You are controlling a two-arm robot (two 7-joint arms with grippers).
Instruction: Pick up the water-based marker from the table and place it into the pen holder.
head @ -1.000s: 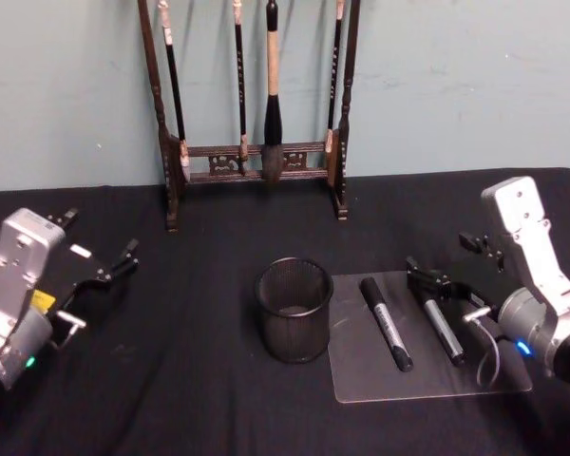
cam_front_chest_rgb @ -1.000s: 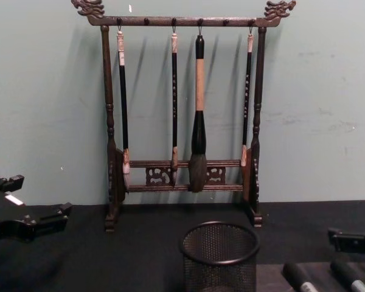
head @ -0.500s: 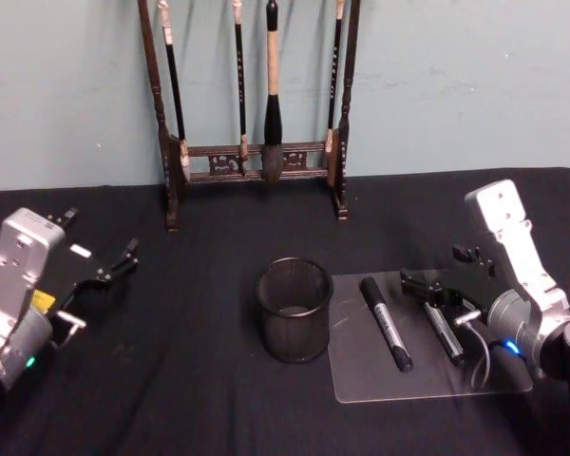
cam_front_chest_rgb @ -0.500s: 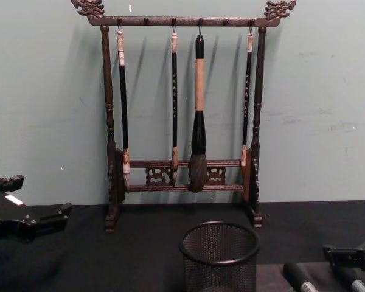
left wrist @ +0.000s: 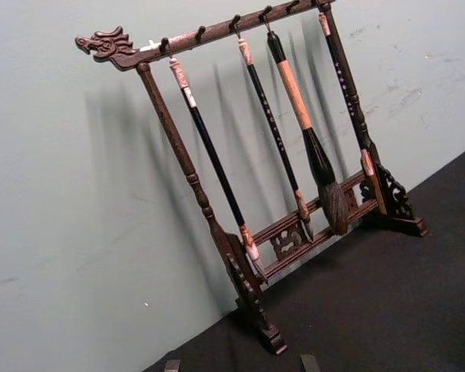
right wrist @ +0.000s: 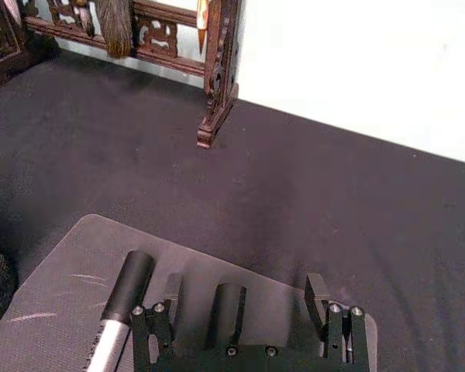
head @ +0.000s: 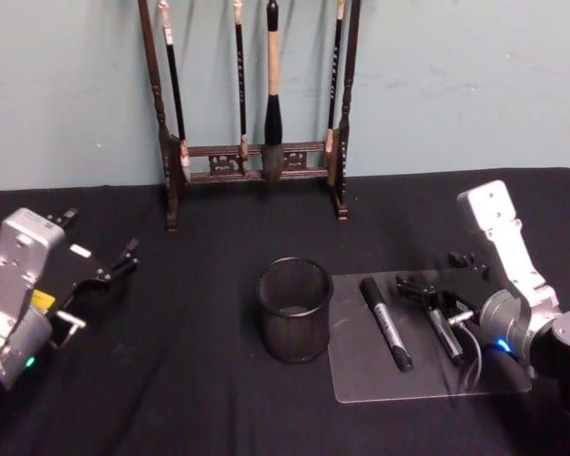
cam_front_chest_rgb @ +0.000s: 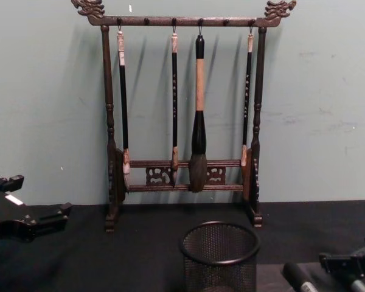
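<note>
On the black-draped table [head: 199, 380], in the head view, the pen holder [head: 293, 332] stands upright near the middle, just beside the left edge of a clear mat [head: 418, 380]. Two pens lie on that mat, apart and roughly parallel. A second marker [head: 387, 325] is nearer the cup and the water-based marker [head: 445, 331] lies farther right. The right gripper [head: 426, 290] sits low over the far end of the water-based marker. The left gripper [head: 103, 280] hangs well off at the table's left side, holding nothing. A brush rack [head: 256, 152] stands at the back, against the wall [head: 456, 85].

From the left wrist, that gripper's two fingertips show spread apart, with the rack and wall beyond them.

From the right wrist, the right gripper's fingers stand apart on either side of the water-based marker's dark end, which lies between them on the mat. Neither finger touches it. The second marker lies just outside one finger.

From the chest, the pen holder stands low at centre, in front of the rack. The right gripper is at the lower right corner and the left gripper is at the left edge.
</note>
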